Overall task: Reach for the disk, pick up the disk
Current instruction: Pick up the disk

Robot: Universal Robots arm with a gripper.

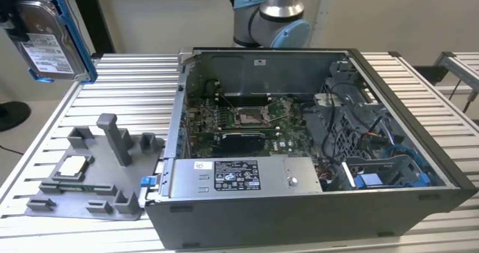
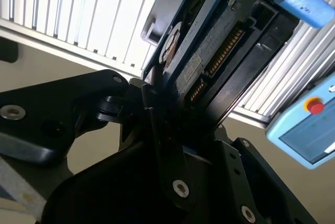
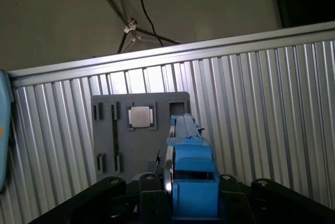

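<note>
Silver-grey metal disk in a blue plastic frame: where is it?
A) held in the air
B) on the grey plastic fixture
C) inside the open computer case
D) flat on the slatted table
A: the silver-grey metal disk in a blue plastic frame hangs above the slatted metal table, clamped in the black gripper.

disk (image 1: 49, 40): silver-grey, white label, blue frame
fixture (image 1: 90, 177): grey
counter (image 1: 127, 84): silver, ribbed stripes
PC case (image 1: 299, 214): dk grey
arm (image 1: 273, 14): silver, lt-blue caps

The slatted metal table (image 1: 127, 96) carries an open computer case (image 1: 299, 219) and a grey fixture (image 1: 114, 138).
</note>
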